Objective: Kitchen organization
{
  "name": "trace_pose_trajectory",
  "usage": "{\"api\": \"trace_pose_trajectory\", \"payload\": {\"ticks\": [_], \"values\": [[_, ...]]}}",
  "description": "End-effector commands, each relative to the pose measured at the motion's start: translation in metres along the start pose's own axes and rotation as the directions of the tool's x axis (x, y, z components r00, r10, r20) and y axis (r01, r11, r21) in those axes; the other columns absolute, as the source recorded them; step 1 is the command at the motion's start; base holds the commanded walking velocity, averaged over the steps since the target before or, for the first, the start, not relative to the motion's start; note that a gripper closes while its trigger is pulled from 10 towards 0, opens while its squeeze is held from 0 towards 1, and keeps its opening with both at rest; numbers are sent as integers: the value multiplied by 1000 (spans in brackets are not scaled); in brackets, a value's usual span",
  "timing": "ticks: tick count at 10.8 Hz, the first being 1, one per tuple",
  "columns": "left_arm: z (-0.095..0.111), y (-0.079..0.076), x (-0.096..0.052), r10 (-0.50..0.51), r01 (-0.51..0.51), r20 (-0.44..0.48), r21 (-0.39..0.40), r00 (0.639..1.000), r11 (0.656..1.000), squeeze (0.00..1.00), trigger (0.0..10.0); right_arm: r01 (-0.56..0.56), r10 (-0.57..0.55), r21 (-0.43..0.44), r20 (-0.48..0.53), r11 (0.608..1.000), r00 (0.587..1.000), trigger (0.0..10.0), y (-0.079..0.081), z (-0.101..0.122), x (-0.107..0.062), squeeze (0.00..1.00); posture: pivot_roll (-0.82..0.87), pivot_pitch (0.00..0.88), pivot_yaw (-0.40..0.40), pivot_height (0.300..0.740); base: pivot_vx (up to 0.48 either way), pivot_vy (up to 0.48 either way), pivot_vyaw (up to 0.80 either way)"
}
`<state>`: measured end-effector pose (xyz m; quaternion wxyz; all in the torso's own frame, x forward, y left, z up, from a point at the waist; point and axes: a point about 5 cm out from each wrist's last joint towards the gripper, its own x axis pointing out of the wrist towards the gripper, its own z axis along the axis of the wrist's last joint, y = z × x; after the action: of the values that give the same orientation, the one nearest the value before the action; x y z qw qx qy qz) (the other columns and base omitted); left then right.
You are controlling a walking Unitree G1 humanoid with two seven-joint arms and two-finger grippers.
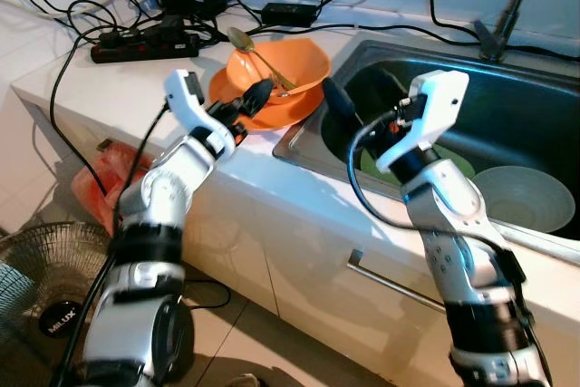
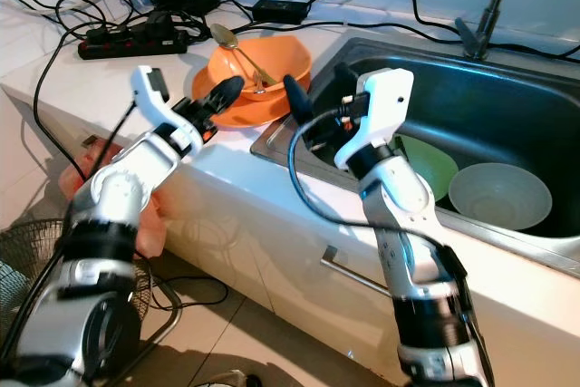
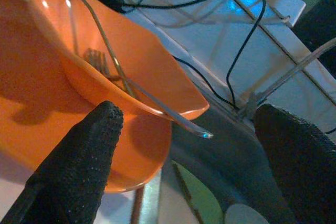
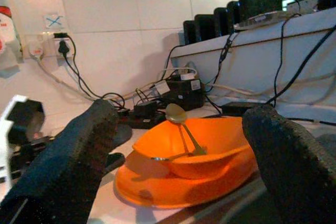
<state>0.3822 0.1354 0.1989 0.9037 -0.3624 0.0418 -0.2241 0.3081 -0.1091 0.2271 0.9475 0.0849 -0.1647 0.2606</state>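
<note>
- Dishes wait beside the sink [image 1: 544, 111]: an orange bowl [image 1: 288, 65] sits on an orange plate [image 1: 281, 111] at the counter's [image 1: 118, 79] edge, hard against the basin rim, with a spoon [image 1: 241, 40] and a fork [image 3: 94, 59] lying loose inside the bowl.
- Left gripper [image 1: 256, 97] hovers low at the plate's near rim, fingers spread wide, touching nothing that I can make out.
- Right gripper [image 2: 304, 101] hangs at the sink's near corner, just beside the stack, its fingers likewise parted and empty.
- Bowl and plate look like rigid, glossy plastic: probably light, unlikely to shatter, but slick under rubber pads.
- Bowl's thin flared lip seems the best purchase, one finger inside and one out; the plate lies flat and offers little edge to pinch.
- Cutlery would likely slide or clatter out if the bowl tips, so it should travel level.
- In the basin rest a green plate [image 2: 426, 165] and a pale bowl [image 2: 500, 195]; a power strip [image 1: 145, 43] and tangled cables [image 1: 82, 15] crowd the counter behind.
</note>
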Motion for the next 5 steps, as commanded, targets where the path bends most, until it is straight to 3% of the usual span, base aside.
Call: {"api": "trace_pose_trajectory", "payload": {"ticks": [1, 5], "values": [[1, 0, 3, 3, -3, -2, -30, 1000, 1000, 0, 10000, -12, 12, 1, 2, 1000, 1000, 10000, 4, 5, -2, 0, 22, 74, 139, 740, 0, 0, 0], [2, 1, 16, 1, -1, 2, -125, 1000, 992, 0, 10000, 16, -17, -17, -13, 1000, 1000, 10000, 5, 15, -17, 0, -49, 110, 158, 740, 0, 0, 0]]}}
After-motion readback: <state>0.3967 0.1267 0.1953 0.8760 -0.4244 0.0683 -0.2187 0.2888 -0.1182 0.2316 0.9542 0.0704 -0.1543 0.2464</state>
